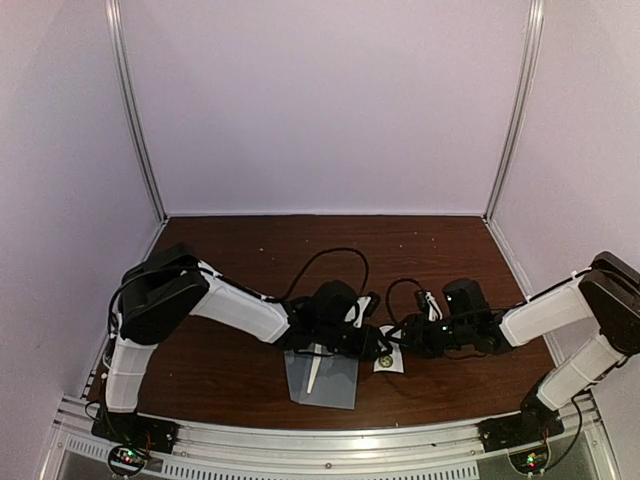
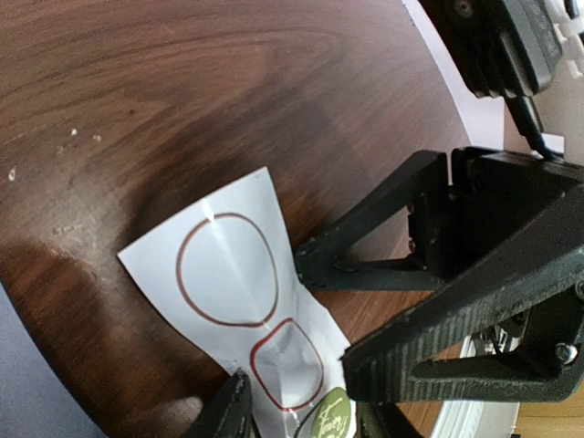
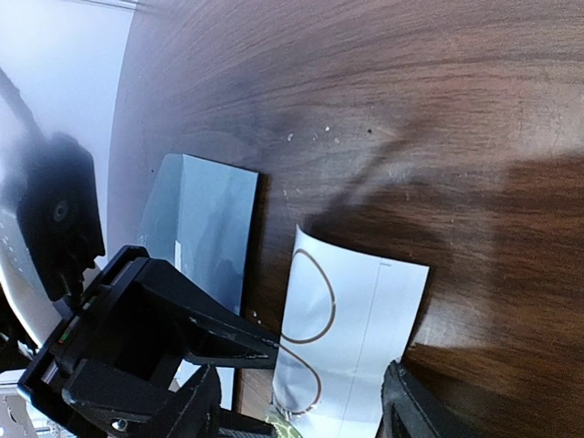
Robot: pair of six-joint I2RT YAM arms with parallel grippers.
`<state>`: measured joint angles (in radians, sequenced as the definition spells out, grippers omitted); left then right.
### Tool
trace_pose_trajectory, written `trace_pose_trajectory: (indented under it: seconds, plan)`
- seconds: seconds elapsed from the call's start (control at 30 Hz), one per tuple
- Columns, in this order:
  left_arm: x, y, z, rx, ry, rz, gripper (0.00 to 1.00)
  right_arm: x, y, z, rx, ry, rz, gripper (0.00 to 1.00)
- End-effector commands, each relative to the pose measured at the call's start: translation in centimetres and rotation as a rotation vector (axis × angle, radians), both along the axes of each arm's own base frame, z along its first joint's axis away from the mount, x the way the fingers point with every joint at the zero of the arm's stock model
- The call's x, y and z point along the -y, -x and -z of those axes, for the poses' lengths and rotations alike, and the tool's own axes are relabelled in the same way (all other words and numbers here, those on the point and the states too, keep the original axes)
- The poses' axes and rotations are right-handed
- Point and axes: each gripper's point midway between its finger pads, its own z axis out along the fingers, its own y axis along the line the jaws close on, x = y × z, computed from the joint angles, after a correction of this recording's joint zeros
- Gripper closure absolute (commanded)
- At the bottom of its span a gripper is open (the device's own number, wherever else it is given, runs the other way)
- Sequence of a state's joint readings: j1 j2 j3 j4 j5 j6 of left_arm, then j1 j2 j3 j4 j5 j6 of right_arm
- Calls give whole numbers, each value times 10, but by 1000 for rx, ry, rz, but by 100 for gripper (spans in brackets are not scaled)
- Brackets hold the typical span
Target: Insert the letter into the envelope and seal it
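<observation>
envelope [image 1: 325, 385] — flat on surface [image 1: 230, 250] | sticker strip [image 1: 386, 360] — at its 2 o'clock | right pincer [image 3: 301, 388] released, above it | left pincer [image 2: 297, 415] not clenched

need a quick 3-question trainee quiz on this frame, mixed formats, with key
1. True or false: the sticker strip lies on top of the envelope.
2. The ring outlines on the sticker strip are: A blue, B red-brown, C green.
3. Fill in: the right end effector has its fingers ___ (open/shut).
Key: 1 false, bare table shows between them; 2 B; 3 open.
</observation>
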<state>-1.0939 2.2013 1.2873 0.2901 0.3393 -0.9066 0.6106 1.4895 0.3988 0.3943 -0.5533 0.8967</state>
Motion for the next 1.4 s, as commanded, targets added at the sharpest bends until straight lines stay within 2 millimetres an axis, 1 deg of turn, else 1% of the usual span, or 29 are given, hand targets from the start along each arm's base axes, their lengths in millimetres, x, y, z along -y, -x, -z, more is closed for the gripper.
trace_pose_trajectory:
  seconds: [0.0,0.4,0.5,0.57,0.63,0.7,0.8,0.87,0.9,0.93,1.03,1.1,1.17,1.23,1.3,1.37]
  plan:
    - [-1,1,18,0,-45,0,66,4,10,14,-53,27,-5,40]
    - [-1,-2,19,10,-60,-4,99,4,10,13,-51,33,-4,42]
    - [0,-3,16,19,-62,-4,100,5,8,6,-31,31,4,42]
    - [-1,-5,8,38,-58,-13,100,8,4,-2,-1,50,17,42]
    - [-3,-11,-7,78,-44,-24,100,12,-1,-14,41,71,28,39]
    - [-4,-15,-27,131,-24,-33,100,17,-6,-29,91,86,45,35]
    - [-9,-19,-67,216,27,-45,100,21,-9,-56,169,66,59,28]
    - [-15,-20,-95,278,67,-50,100,19,-9,-79,232,23,50,22]
    - [-19,-19,-116,315,102,-47,100,18,-8,-90,264,-5,43,19]
    - [-23,-17,-131,348,130,-40,100,15,-5,-101,293,-40,26,16]
    - [-34,-4,-168,425,212,4,100,5,5,-135,374,-159,-37,8]
    - [-40,7,-188,465,262,49,100,-4,14,-157,420,-233,-93,6]
    - [-45,15,-200,486,289,81,100,-14,23,-181,481,-299,-144,6]
    - [-49,22,-206,494,296,113,100,-24,33,-203,538,-347,-195,6]
    - [-53,27,-208,495,301,133,100,-35,44,-221,584,-385,-241,8]
    - [-55,30,-213,497,317,139,100,-43,52,-232,610,-411,-268,11]
